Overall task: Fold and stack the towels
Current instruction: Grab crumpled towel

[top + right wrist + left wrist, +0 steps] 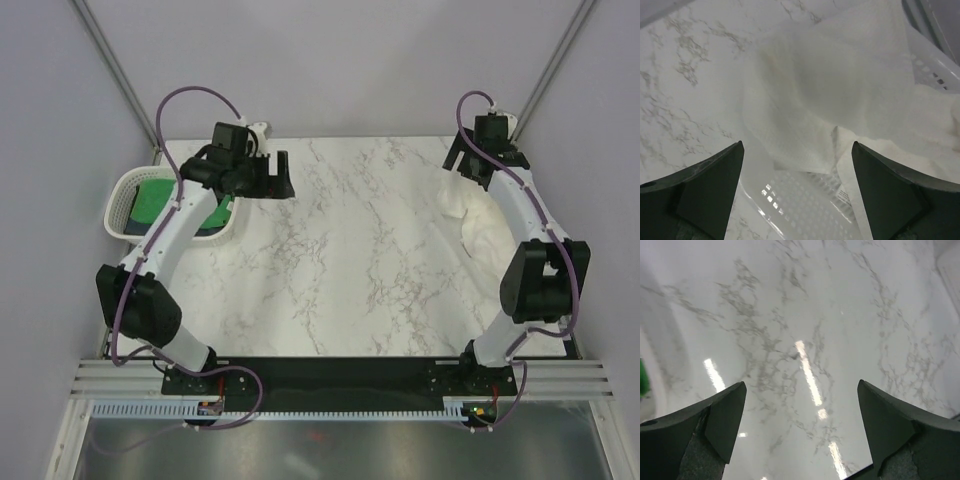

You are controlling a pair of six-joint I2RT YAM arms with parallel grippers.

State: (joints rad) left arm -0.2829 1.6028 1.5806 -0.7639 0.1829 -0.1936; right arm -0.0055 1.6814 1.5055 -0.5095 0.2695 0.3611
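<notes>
**A:** Where is the top camera sitting?
**B:** It is hanging above and behind the arm bases [195, 372], looking down and forward over the whole marble surface [340, 250] from well back.
**A:** And the wrist cameras?
**B:** The left one is riding behind the left hand [800, 405], facing bare marble, close in. The right one is peering past the right hand [797, 165] at the white towel [830, 85] and a perforated basket [800, 205], very near.
**A:** What are they sharing?
**B:** Each wrist view is showing a patch of what the top view is covering.
</notes>
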